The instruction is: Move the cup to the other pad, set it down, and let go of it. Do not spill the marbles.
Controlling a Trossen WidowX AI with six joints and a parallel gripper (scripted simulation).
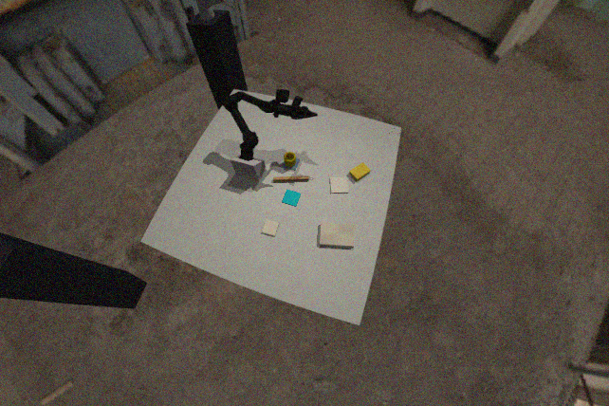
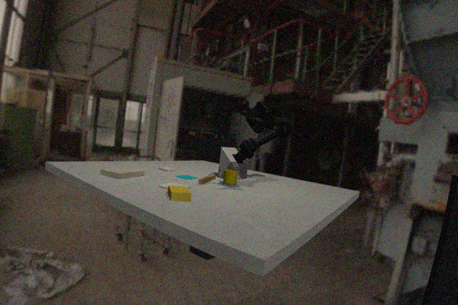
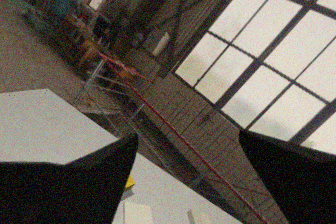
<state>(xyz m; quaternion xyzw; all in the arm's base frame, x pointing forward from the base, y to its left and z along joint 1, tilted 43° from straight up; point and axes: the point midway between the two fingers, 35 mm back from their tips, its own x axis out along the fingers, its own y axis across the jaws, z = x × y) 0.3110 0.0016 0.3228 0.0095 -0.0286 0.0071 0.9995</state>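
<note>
readable text: none | labels, brands, numbers: none legible | signs: none

Yellow block (image 1: 359, 171) (image 2: 179, 193) (image 3: 130, 183), brown stick (image 1: 290, 179) (image 2: 207, 179), beige slab (image 1: 336, 234) (image 2: 122, 173) (image 3: 200, 217), all lying apart

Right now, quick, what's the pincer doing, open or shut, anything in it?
Pincer: open, holding nothing; the yellow cup stands on the table, out of its grasp.

From the top, we see the yellow cup (image 1: 289, 159) (image 2: 230, 177) upright on the tabletop, toward the desk's (image 1: 219, 225) (image 2: 272, 215) (image 3: 30, 125) upper edge; the flat cyan pad (image 1: 290, 197) (image 2: 186, 177) lies centrally between its edges. Marbles are indistinct.
</note>
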